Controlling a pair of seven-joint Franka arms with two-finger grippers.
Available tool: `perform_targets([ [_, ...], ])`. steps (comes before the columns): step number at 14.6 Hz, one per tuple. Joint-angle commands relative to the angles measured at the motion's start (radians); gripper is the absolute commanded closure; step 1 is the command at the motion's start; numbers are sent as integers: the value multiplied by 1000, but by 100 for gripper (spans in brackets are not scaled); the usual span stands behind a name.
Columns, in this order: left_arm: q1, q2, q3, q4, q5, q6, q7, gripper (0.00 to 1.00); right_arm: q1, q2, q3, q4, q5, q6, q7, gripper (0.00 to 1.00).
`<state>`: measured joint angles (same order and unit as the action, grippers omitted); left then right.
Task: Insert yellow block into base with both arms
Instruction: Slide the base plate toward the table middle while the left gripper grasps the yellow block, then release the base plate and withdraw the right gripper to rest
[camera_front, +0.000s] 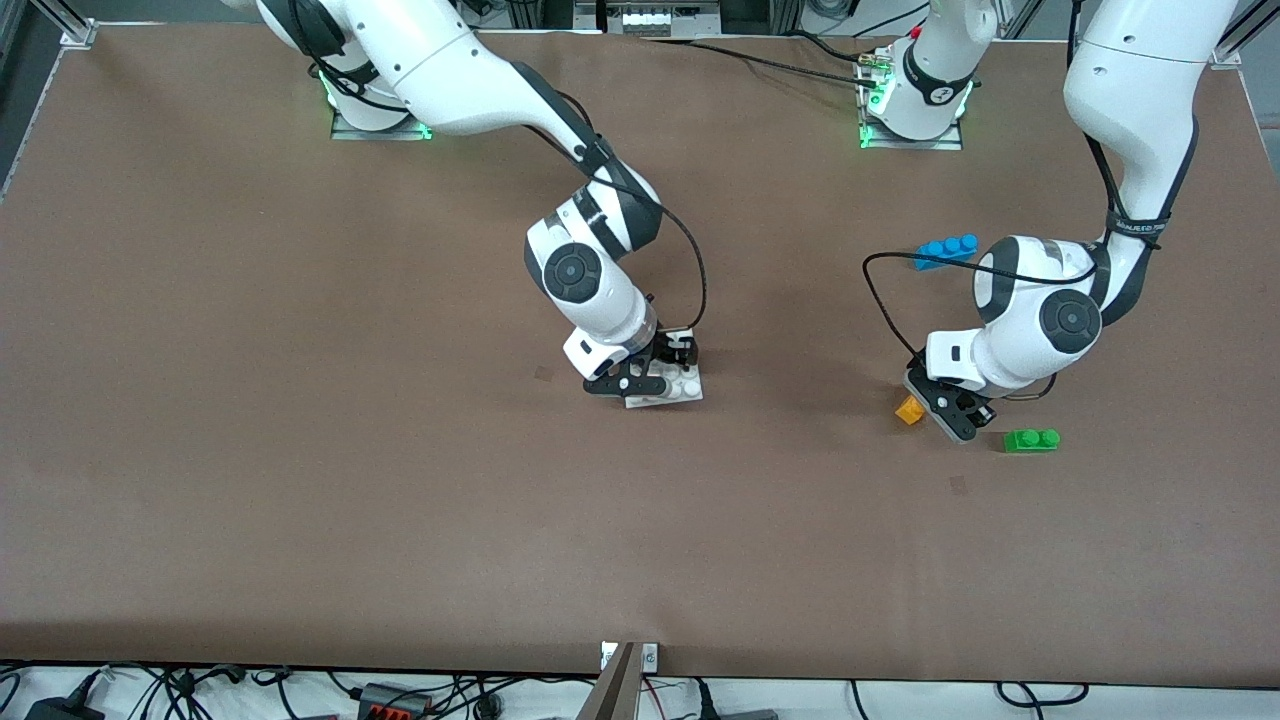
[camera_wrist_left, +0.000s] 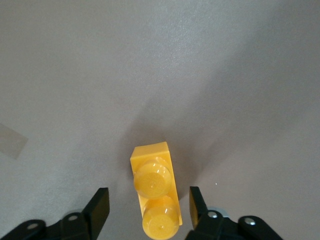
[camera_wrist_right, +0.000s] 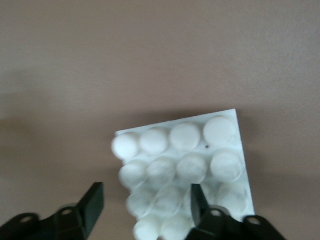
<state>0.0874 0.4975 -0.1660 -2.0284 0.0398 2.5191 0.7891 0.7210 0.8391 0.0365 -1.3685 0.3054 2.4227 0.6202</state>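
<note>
The yellow block (camera_wrist_left: 154, 195), a small brick with two round studs, lies on the brown table toward the left arm's end (camera_front: 908, 410). My left gripper (camera_wrist_left: 148, 207) is low over it and open, one finger (camera_wrist_left: 100, 210) on each side with a gap showing; in the front view the left gripper (camera_front: 928, 405) covers part of the block. The white studded base (camera_wrist_right: 200, 145) lies flat near the table's middle (camera_front: 682, 390). My right gripper (camera_wrist_right: 146, 205) is open just above it (camera_front: 655, 372), one finger (camera_wrist_right: 199, 202) over the studs and the other off the plate's edge.
A green two-stud brick (camera_front: 1032, 440) lies beside the left gripper, slightly nearer the front camera than the yellow block. A blue three-stud brick (camera_front: 946, 250) lies farther from the camera, next to the left arm's wrist. Black cables trail from both wrists.
</note>
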Motion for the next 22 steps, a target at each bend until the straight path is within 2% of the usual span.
perform_targets([
  [1, 8, 19, -1, 16, 20, 1, -24, 28, -21, -109, -21, -15, 3, -140, 10, 0],
  [3, 8, 19, -1, 14, 22, -2, -21, 32, -43, -161, -62, -15, -14, -241, 4, 0],
  [7, 3, 10, -3, 17, 22, -25, -27, 32, -95, -235, -128, -15, -104, -442, -55, 0],
  [12, -3, 9, -4, 17, 22, -28, -22, 37, -300, -365, -133, -15, -101, -700, -261, 0],
  [16, -3, 9, -4, 17, 22, -28, -18, 41, -425, -475, -135, -29, -123, -856, -390, 0],
  [20, -3, 6, -4, 19, 22, -33, -17, 49, -550, -566, -135, -41, -202, -981, -640, 0],
  [22, -6, 7, -4, 23, 22, -33, -19, 56, -569, -600, -136, -41, -273, -1019, -698, 0],
])
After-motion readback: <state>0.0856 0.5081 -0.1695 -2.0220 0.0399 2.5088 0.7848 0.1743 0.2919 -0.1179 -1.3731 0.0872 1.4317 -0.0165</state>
